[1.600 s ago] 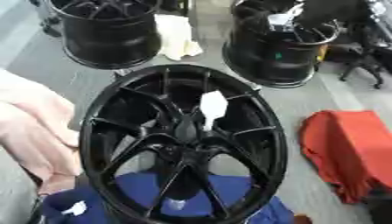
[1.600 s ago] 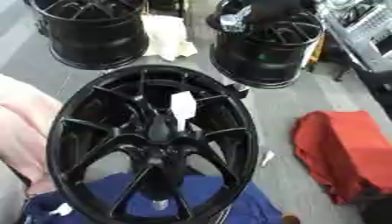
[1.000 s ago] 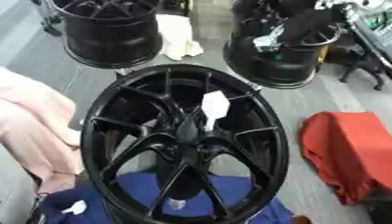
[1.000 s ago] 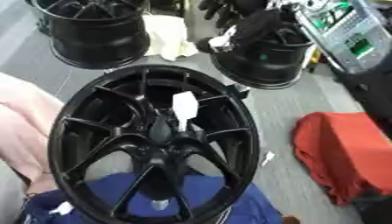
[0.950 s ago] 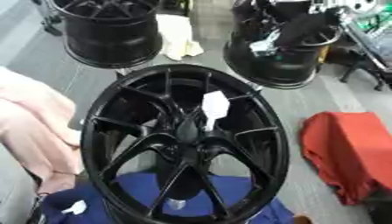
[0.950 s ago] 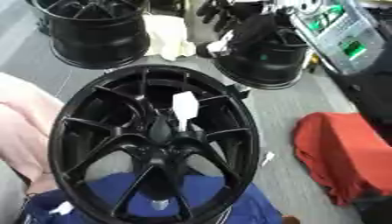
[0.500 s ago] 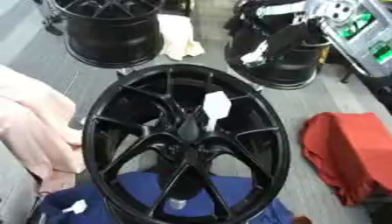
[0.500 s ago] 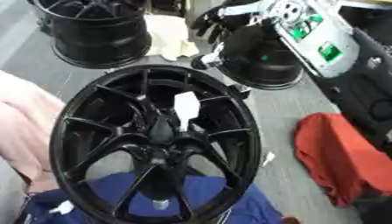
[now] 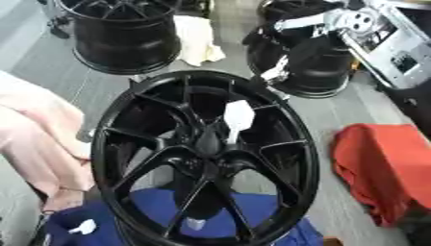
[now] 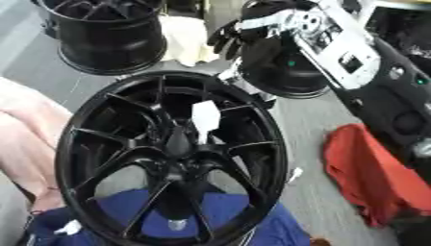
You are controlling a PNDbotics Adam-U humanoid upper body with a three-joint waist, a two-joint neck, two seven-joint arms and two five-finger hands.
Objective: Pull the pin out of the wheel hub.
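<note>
Starting at the left: there's a pale pink cloth (image 9: 33, 139) lying along the left edge, and a blue cloth (image 9: 151, 216) low in the middle, partly under the wheel. The big glossy black multi-spoke wheel (image 9: 206, 153) fills the centre, standing tilted toward the camera. At its hub, a white pin with a hexagonal head sticks up, just beside the wheel's own dark centre cone. Two more black rims (image 9: 126, 33) stand behind, and a red cloth (image 9: 383, 168) lies to the right.

The right arm comes in from the upper right, silver and black, and the right robot hand (image 10: 225, 37) hangs above the far rim of the wheel with its dark fingers slightly curled and nothing in them. The left robot hand isn't visible in either view.

What could go wrong, as I see it: the dark cone sits right next to the pin, so the fingers could pinch the cone instead, or snag a spoke on the way down into the hub. The wheel also looks propped, so a sideways tug might tip it.

The pin is well apart from the robot hand, lower and nearer the camera, toward the wheel's centre.
</note>
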